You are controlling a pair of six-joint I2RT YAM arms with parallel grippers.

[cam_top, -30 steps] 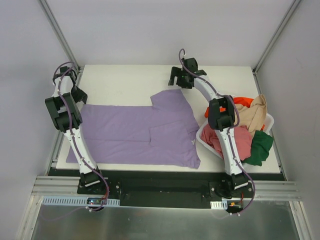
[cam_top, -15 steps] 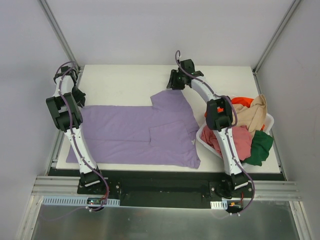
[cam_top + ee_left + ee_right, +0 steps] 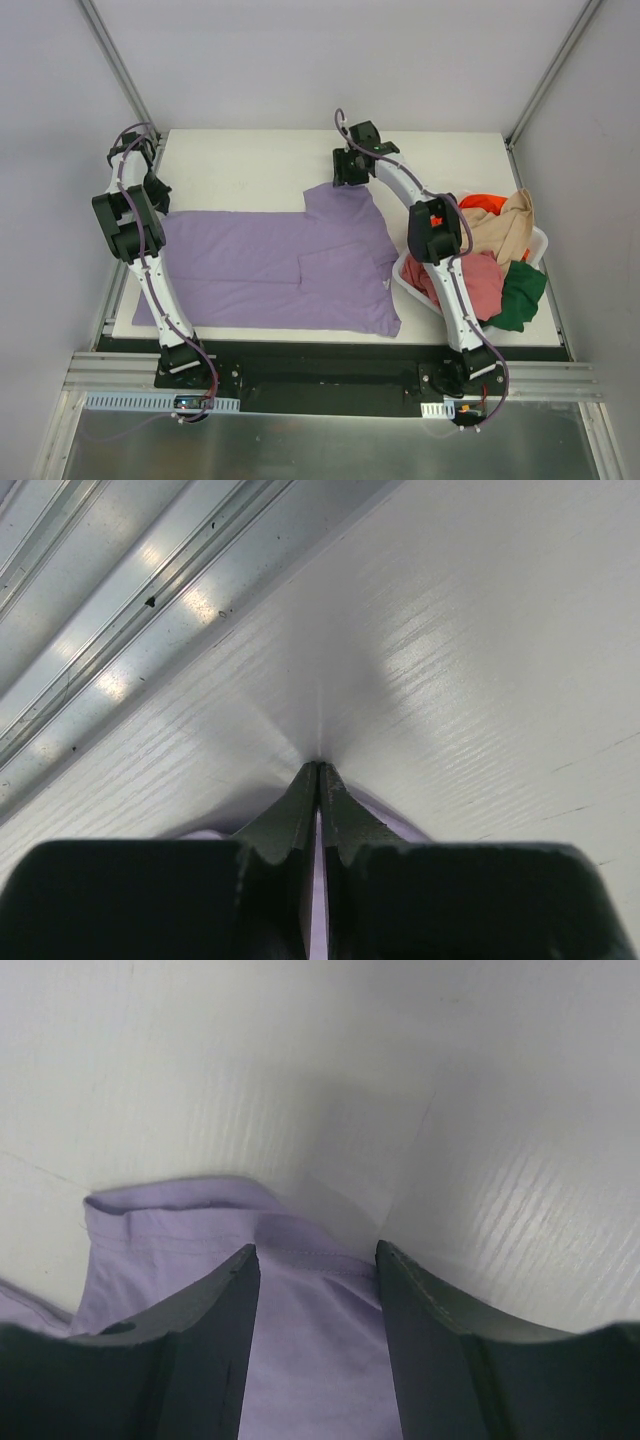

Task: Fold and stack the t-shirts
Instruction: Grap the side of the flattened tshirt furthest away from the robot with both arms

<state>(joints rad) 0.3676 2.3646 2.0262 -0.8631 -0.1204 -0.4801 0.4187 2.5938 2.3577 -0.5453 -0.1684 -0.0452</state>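
A lavender purple t-shirt (image 3: 270,265) lies spread flat on the white table (image 3: 250,165), partly folded. My left gripper (image 3: 160,195) is at its far left corner and is shut, with a thin strip of purple cloth (image 3: 319,910) pinched between the jaws (image 3: 318,770). My right gripper (image 3: 342,178) is down at the shirt's upper sleeve. Its jaws (image 3: 316,1250) stand open on either side of the sleeve hem (image 3: 300,1360). Orange-red (image 3: 485,203), beige (image 3: 505,230), dusty pink (image 3: 480,280) and dark green (image 3: 520,290) t-shirts are heaped at the right.
The heaped shirts sit in a white plastic basket (image 3: 541,238) at the table's right edge, behind the right arm. Metal frame rails (image 3: 110,630) run just beyond the table's left edge, close to the left gripper.
The left gripper has closed on the shirt's left corner. The right gripper has moved left and down onto the upper sleeve, its jaws narrower than before.
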